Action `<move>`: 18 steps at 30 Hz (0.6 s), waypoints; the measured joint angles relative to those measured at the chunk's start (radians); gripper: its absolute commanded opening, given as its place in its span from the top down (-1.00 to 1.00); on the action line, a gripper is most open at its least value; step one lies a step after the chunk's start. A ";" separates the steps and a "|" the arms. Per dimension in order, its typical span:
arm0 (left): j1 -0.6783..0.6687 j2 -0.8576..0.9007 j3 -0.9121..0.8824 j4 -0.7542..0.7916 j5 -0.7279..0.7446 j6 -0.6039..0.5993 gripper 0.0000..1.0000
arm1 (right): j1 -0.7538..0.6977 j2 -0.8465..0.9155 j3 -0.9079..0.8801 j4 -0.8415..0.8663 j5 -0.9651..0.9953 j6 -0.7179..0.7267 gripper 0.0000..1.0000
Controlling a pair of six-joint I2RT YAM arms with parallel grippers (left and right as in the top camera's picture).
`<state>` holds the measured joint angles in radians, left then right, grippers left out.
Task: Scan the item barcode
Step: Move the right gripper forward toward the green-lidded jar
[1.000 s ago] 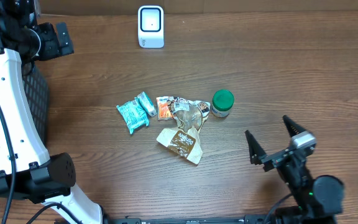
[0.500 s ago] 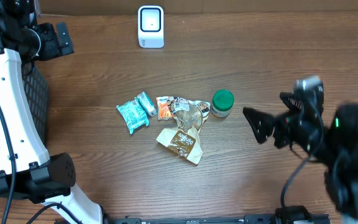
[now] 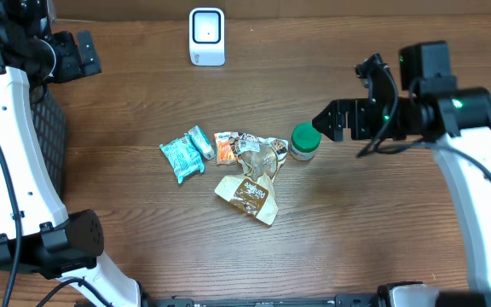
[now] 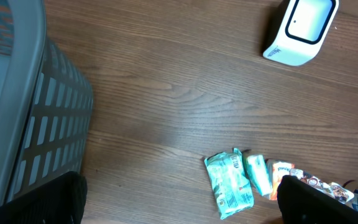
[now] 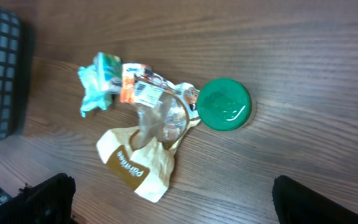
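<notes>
As seen from overhead, the right gripper (image 3: 344, 95) stands with its jaws spread wide and nothing between them, reaching in from the right side of the wooden table (image 3: 382, 230). One of its fingertips (image 3: 320, 121) appears just beside the green-lidded jar (image 3: 305, 141), up and to the right of the lid; contact cannot be judged. In the right wrist view the jar lies above and slightly right of the midpoint between the two fingers, which show only at the lower corners. Touching the jar's left side is a clear wrapper (image 3: 258, 158) with a printed label, partly overlying a brown pouch (image 3: 247, 194). An orange packet (image 3: 225, 147) and a teal packet (image 3: 181, 159) continue the cluster to the left. The white barcode scanner (image 3: 206, 36) sits at the far edge, well apart from the items. The left gripper (image 4: 179, 202), likewise wide and empty, hangs near a mesh basket (image 4: 36, 124).
</notes>
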<state>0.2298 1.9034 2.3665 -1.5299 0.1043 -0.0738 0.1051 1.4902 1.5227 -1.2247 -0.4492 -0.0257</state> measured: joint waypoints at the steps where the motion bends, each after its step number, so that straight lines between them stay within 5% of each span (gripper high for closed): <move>1: 0.000 0.000 0.000 0.000 0.000 0.000 -0.99 | 0.000 0.028 0.000 0.005 -0.001 0.000 -1.00; 8: 0.000 0.000 0.000 0.000 0.000 0.000 -0.99 | 0.000 0.139 0.000 0.064 -0.003 0.005 -0.81; 18: 0.000 0.000 0.000 0.000 0.000 0.000 -0.99 | 0.036 0.172 0.000 0.130 0.196 0.222 -0.74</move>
<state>0.2298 1.9034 2.3665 -1.5303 0.1043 -0.0738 0.1413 1.6619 1.5227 -1.0946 -0.2527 0.1959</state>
